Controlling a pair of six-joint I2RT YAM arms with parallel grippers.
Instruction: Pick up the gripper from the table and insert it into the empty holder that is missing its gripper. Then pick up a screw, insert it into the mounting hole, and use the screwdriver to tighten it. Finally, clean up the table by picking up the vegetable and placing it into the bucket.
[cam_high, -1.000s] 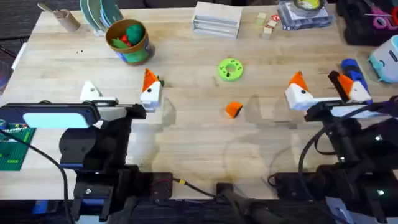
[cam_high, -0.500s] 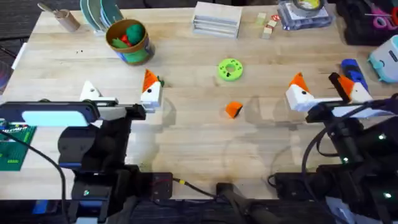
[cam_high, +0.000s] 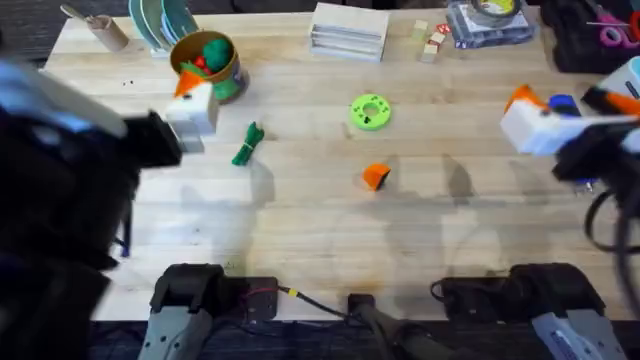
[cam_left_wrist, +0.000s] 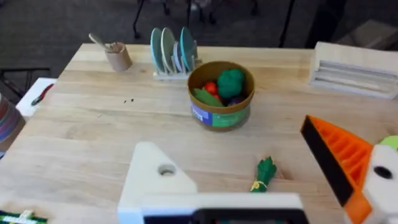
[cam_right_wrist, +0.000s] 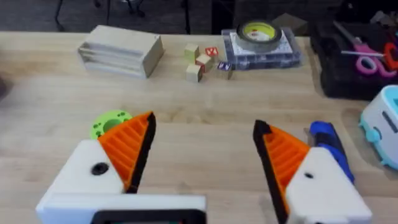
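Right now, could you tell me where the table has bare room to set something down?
The near strip of wooden table below the small orange plastic wedge is bare. So is the stretch between the green ring and the dark green toy vegetable. The far edge is crowded.

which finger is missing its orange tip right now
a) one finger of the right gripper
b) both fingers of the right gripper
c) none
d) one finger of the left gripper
d) In the left wrist view, one finger of the left gripper is a bare white holder with an open screw hole, while the other carries an orange pad.
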